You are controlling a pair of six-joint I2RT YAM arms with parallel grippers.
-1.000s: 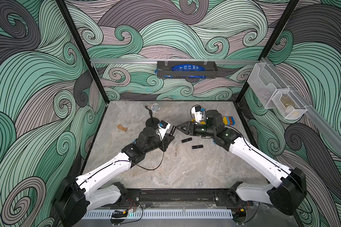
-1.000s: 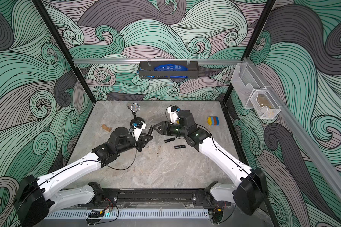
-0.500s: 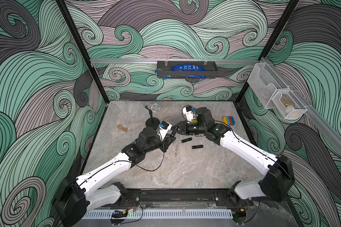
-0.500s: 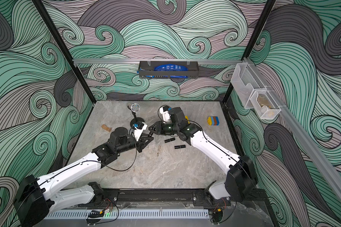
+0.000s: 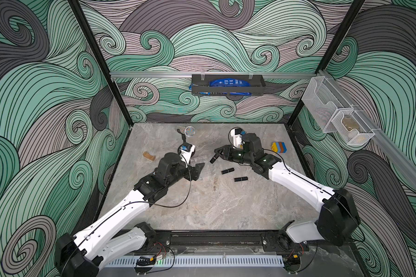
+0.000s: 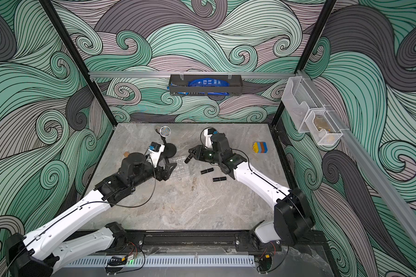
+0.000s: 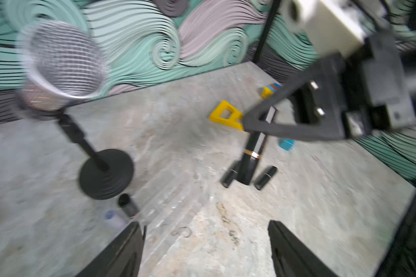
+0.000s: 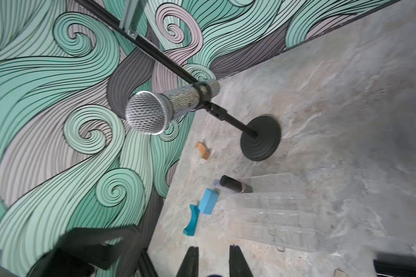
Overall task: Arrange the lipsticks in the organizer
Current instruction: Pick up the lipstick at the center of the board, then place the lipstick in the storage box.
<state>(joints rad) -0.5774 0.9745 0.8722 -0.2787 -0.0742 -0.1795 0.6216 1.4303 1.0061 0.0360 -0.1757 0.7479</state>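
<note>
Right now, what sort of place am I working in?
Probably a staged robot test cell, not a real room: printed green-and-grey swirl wall panels box in a grey marble-look tabletop, and white wire-mesh baskets hang from an aluminium side rail.

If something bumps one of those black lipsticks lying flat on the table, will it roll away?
Likely yes: the lipstick lies on its side, a round tube on a flat, smooth-looking table, so a sideways nudge should roll it. Its glossy shell may slip in a pinch. It looks rigid, unlikely to bend.
</note>
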